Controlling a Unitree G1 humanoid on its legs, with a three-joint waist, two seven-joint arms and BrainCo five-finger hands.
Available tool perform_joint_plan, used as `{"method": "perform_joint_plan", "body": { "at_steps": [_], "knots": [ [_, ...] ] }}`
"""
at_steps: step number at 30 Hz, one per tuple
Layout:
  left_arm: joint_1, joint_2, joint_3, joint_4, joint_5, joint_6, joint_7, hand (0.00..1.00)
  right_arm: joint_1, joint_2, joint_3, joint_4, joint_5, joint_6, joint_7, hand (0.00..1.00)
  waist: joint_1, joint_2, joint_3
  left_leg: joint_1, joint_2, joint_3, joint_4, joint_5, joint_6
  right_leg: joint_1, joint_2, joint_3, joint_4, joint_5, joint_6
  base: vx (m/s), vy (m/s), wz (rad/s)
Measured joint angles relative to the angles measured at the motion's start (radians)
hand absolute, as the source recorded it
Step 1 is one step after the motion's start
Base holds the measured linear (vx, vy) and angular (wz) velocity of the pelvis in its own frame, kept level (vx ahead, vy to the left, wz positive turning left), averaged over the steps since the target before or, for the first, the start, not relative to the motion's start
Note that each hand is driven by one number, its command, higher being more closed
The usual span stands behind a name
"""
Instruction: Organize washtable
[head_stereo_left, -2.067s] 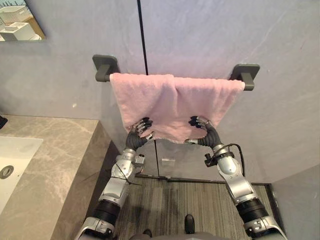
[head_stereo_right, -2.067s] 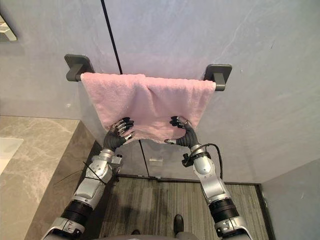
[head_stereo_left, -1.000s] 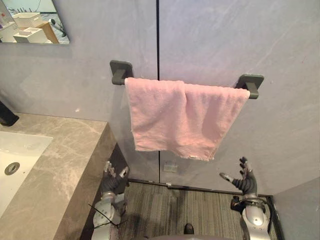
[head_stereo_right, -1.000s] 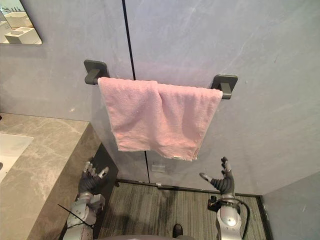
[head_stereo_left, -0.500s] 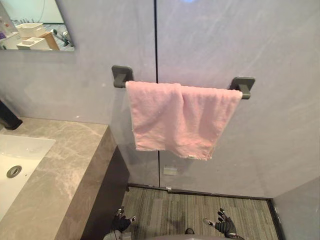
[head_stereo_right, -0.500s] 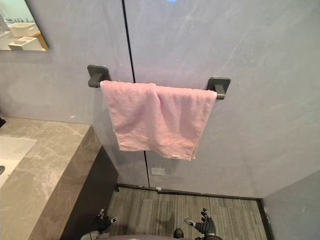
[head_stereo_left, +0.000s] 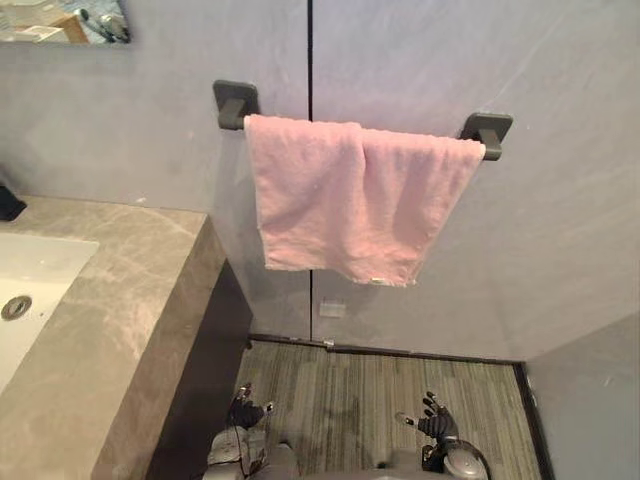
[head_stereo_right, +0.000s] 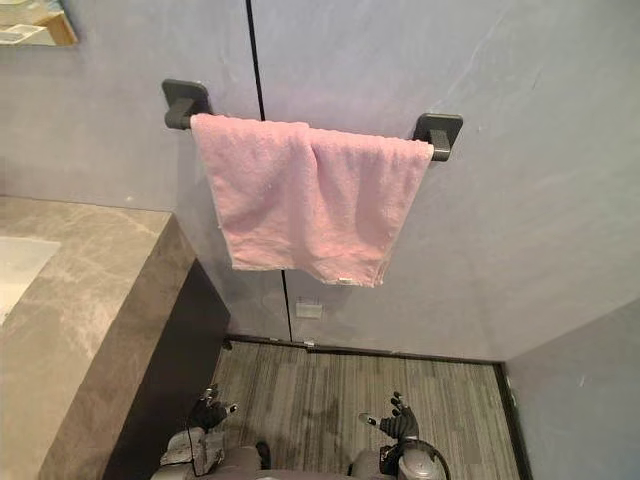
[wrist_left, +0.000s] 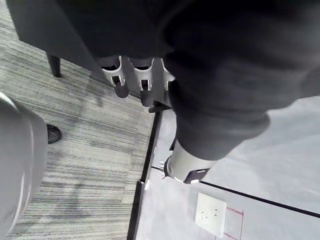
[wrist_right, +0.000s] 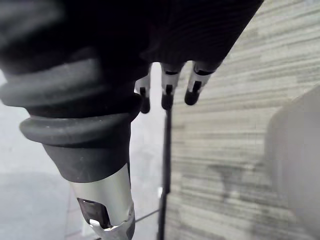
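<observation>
A pink towel (head_stereo_left: 350, 200) hangs folded over a dark wall bar, whose mounts (head_stereo_left: 235, 103) sit at each end; its lower edge slants slightly and hangs free. Both hands are far below it, drawn back by my body. My left hand (head_stereo_left: 243, 410) is beside the dark side of the counter, fingers (wrist_left: 132, 82) relaxed and spread, holding nothing. My right hand (head_stereo_left: 432, 422) is further right, its fingers (wrist_right: 167, 92) straight and its thumb apart, also empty. Neither hand touches the towel.
A grey marble counter (head_stereo_left: 110, 320) with a white sink (head_stereo_left: 30, 280) fills the left. A mirror corner (head_stereo_left: 60, 20) shows at top left. A white wall socket (head_stereo_left: 332, 309) sits under the towel, above the grey carpet floor (head_stereo_left: 350, 390).
Both hands have let go of the towel's lower edge and dropped back toward my body. The towel now hangs on its own. The camera has shifted as well.
</observation>
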Motion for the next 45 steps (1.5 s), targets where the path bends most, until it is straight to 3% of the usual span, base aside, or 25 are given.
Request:
{"method": "perform_joint_plan", "body": {
  "at_steps": [2, 3, 4, 5, 6, 7, 8, 10, 11, 13, 14, 17, 20, 21, 22, 23, 24, 25, 26, 28, 30, 36, 40, 42, 45],
  "knots": [
    [-0.005, -0.003, 0.0, -0.003, 0.0, 0.001, 0.002, 0.0, -0.021, -0.001, 0.001, 0.0, 0.0, 0.0, -0.01, 0.0, 0.009, -0.008, -0.001, -0.048, 0.015, -0.017, 0.027, 0.032, -0.014, 0.003, 0.019, 0.002, -0.02, -0.034, 0.019, -0.18, -0.291, 0.49],
    [-0.004, -0.02, 0.001, -0.002, -0.001, 0.001, 0.008, 0.0, -0.032, -0.011, 0.005, -0.001, 0.0, 0.0, -0.025, 0.0, 0.028, 0.024, 0.012, -0.052, 0.045, -0.029, 0.005, 0.076, -0.036, 0.028, 0.06, -0.006, -0.068, -0.045, 0.018, -0.26, -0.259, 0.35],
    [-0.004, -0.029, 0.0, -0.005, -0.001, -0.001, 0.012, 0.0, -0.037, -0.015, 0.008, -0.001, 0.0, 0.0, -0.026, 0.0, 0.037, 0.035, 0.016, -0.055, 0.055, -0.036, -0.007, 0.096, -0.039, 0.05, 0.074, -0.013, -0.103, -0.055, 0.015, -0.35, -0.315, 0.43],
    [-0.006, -0.035, -0.001, -0.004, -0.001, -0.003, 0.019, 0.0, -0.04, -0.02, 0.013, -0.002, 0.001, -0.005, -0.038, 0.0, 0.049, 0.038, 0.024, -0.06, 0.064, -0.036, -0.03, 0.13, -0.054, 0.08, 0.085, -0.049, -0.161, -0.103, -0.011, -0.32, -0.273, 0.59],
    [-0.012, -0.04, -0.003, 0.004, -0.001, -0.003, 0.021, 0.0, -0.051, -0.029, 0.029, -0.002, 0.002, -0.011, -0.042, 0.0, 0.046, 0.059, 0.032, -0.09, 0.086, -0.063, -0.046, 0.157, -0.083, 0.083, 0.113, -0.096, -0.181, -0.133, -0.064, -0.38, -0.311, 0.65],
    [-0.014, -0.04, -0.007, 0.009, 0.001, -0.001, 0.021, 0.0, -0.049, -0.03, 0.03, -0.003, 0.003, -0.014, -0.045, 0.0, 0.044, 0.064, 0.034, -0.097, 0.102, -0.07, -0.062, 0.177, -0.083, 0.076, 0.13, -0.115, -0.183, -0.126, -0.071, -0.37, -0.283, 0.71],
    [-0.01, -0.04, -0.02, 0.008, 0.003, -0.002, 0.021, 0.0, -0.046, -0.027, 0.03, -0.002, 0.003, -0.02, -0.051, 0.0, 0.045, 0.089, 0.036, -0.081, 0.129, -0.05, -0.113, 0.197, -0.092, 0.072, 0.154, -0.145, -0.17, -0.119, -0.084, -0.36, -0.264, 0.56],
    [0.005, -0.04, -0.026, 0.008, 0.008, -0.003, 0.023, 0.0, -0.028, -0.03, 0.031, 0.0, 0.003, -0.02, -0.065, 0.0, 0.043, 0.089, 0.043, -0.053, 0.152, 0.003, -0.194, 0.191, -0.097, 0.057, 0.16, -0.176, -0.148, -0.115, -0.092, -0.29, -0.183, 0.54],
    [0.005, -0.04, -0.026, 0.007, 0.018, -0.003, 0.022, 0.0, -0.03, -0.031, 0.039, 0.0, 0.004, -0.02, -0.066, 0.0, 0.039, 0.091, 0.047, -0.053, 0.156, 0.021, -0.216, 0.192, -0.099, 0.045, 0.155, -0.194, -0.149, -0.102, -0.118, -0.27, -0.107, 0.34],
    [0.006, -0.039, -0.024, 0.017, 0.026, -0.002, 0.022, 0.0, -0.039, -0.047, 0.041, 0.022, 0.012, -0.02, -0.066, 0.0, 0.04, 0.084, 0.05, -0.053, 0.135, 0.056, -0.096, 0.19, -0.095, 0.027, 0.122, -0.202, -0.15, -0.076, -0.147, -0.27, -0.002, 0.12],
    [0.007, -0.038, -0.025, 0.021, 0.028, 0.0, 0.022, 0.0, -0.039, -0.05, 0.041, 0.031, 0.014, -0.02, -0.066, 0.0, 0.037, 0.08, 0.051, -0.047, 0.117, 0.055, -0.046, 0.188, -0.094, 0.025, 0.109, -0.204, -0.151, -0.07, -0.143, -0.27, 0.058, 0.2],
    [0.008, -0.036, -0.024, 0.029, 0.034, 0.001, 0.021, 0.0, -0.043, -0.045, 0.047, 0.052, 0.021, -0.018, -0.064, 0.0, 0.015, 0.077, 0.05, -0.011, 0.08, 0.054, 0.123, 0.043, -0.064, 0.001, 0.068, -0.22, -0.164, -0.025, -0.127, -0.19, 0.141, 0.24],
    [0.009, -0.032, -0.019, 0.039, 0.037, 0.003, 0.019, 0.0, -0.039, -0.028, 0.04, 0.059, 0.021, -0.017, -0.063, 0.0, 0.008, 0.081, 0.048, 0.047, 0.118, 0.119, 0.239, -0.071, -0.042, 0.004, 0.041, -0.227, -0.176, 0.019, -0.089, -0.14, 0.264, 0.17],
    [0.012, -0.04, -0.018, 0.038, 0.039, 0.004, 0.017, 0.0, -0.043, -0.029, 0.02, 0.061, 0.021, -0.017, -0.062, 0.0, -0.006, 0.097, 0.045, 0.044, 0.122, 0.154, 0.225, -0.08, -0.04, 0.006, 0.043, -0.236, -0.177, 0.027, -0.072, -0.2, 0.318, 0.4],
    [0.021, -0.026, -0.016, 0.039, 0.044, 0.009, 0.016, 0.0, -0.058, -0.01, 0.009, 0.09, 0.021, -0.012, -0.058, 0.0, -0.014, 0.084, 0.035, 0.069, 0.079, 0.162, 0.121, -0.083, -0.04, 0.001, 0.035, -0.228, -0.205, 0.038, -0.056, -0.23, 0.258, 0.55],
    [0.022, 0.003, -0.022, 0.045, 0.045, 0.015, 0.015, 0.0, -0.065, 0.011, -0.001, 0.131, 0.021, -0.007, -0.057, 0.0, -0.033, 0.028, 0.016, 0.118, 0.007, 0.163, -0.057, -0.03, -0.035, 0.007, 0.016, -0.192, -0.279, 0.053, -0.072, -0.17, 0.175, 0.58],
    [0.03, 0.019, -0.021, 0.047, 0.045, 0.017, 0.014, 0.0, -0.06, 0.028, -0.013, 0.153, 0.022, -0.007, -0.057, 0.0, -0.037, -0.005, -0.001, 0.146, -0.023, 0.178, -0.108, -0.024, -0.025, 0.013, -0.006, -0.183, -0.326, 0.06, -0.078, -0.1, 0.119, 0.6],
    [0.037, 0.027, -0.029, 0.052, 0.046, 0.019, 0.014, 0.0, -0.062, 0.023, -0.043, 0.161, 0.022, -0.011, -0.058, 0.0, -0.039, 0.021, -0.015, 0.156, 0.0, 0.159, -0.056, -0.037, -0.011, 0.024, 0.009, -0.195, -0.361, 0.082, -0.065, -0.04, 0.09, 0.37],
    [0.043, 0.024, -0.036, 0.058, 0.047, 0.019, 0.014, 0.0, -0.059, 0.012, -0.052, 0.178, 0.022, -0.009, -0.057, 0.0, -0.04, 0.04, -0.019, 0.158, 0.003, 0.142, -0.078, -0.045, -0.026, 0.026, 0.025, -0.2, -0.368, 0.098, -0.055, -0.09, 0.111, 0.36],
    [0.036, 0.032, -0.06, 0.095, 0.06, 0.021, 0.014, 0.0, -0.068, -0.005, -0.053, 0.209, 0.022, -0.006, -0.057, 0.0, -0.054, 0.026, -0.023, 0.152, -0.06, 0.126, -0.154, 0.0, -0.003, 0.025, -0.002, -0.161, -0.423, 0.167, -0.046, -0.13, 0.124, 0.39],
    [0.033, 0.034, -0.062, 0.103, 0.068, 0.02, 0.014, 0.0, -0.077, -0.018, -0.055, 0.23, 0.022, -0.006, -0.057, 0.0, -0.06, 0.026, -0.025, 0.142, -0.081, 0.103, -0.17, 0.009, 0.003, 0.027, -0.006, -0.157, -0.457, 0.182, -0.055, -0.04, 0.084, 0.33],
    [0.023, 0.031, -0.059, 0.112, 0.073, 0.016, 0.013, 0.0, -0.08, -0.026, -0.058, 0.244, 0.022, 0.003, -0.058, 0.0, -0.062, 0.03, -0.011, 0.077, -0.099, 0.018, -0.108, 0.029, 0.019, 0.025, -0.013, -0.206, -0.412, 0.157, -0.032, -0.01, 0.015, 0.39],
    [0.0, 0.022, -0.055, 0.067, 0.061, 0.014, 0.015, 0.0, -0.11, -0.024, -0.075, 0.241, 0.022, 0.004, -0.063, 0.0, -0.058, 0.043, 0.039, -0.037, -0.072, -0.03, 0.014, 0.024, 0.027, 0.043, -0.035, -0.37, -0.344, 0.12, -0.03, 0.01, -0.064, 1.28],
    [-0.005, 0.016, -0.022, 0.065, 0.051, 0.018, 0.015, 0.0, -0.124, -0.002, -0.092, 0.21, 0.022, 0.004, -0.065, 0.0, -0.042, 0.034, 0.053, -0.036, 0.036, 0.167, 0.028, 0.007, 0.043, 0.072, -0.05, -0.444, -0.351, 0.121, -0.03, -0.01, -0.05, 0.86],
    [-0.004, 0.016, -0.009, 0.065, 0.034, 0.019, 0.017, 0.0, -0.132, -0.008, -0.091, 0.193, 0.022, 0.004, -0.065, 0.0, -0.039, 0.033, 0.055, -0.039, 0.104, 0.303, 0.054, 0.006, 0.041, 0.093, -0.085, -0.494, -0.349, 0.126, -0.016, 0.04, 0.063, 0.65]
  ]
}}
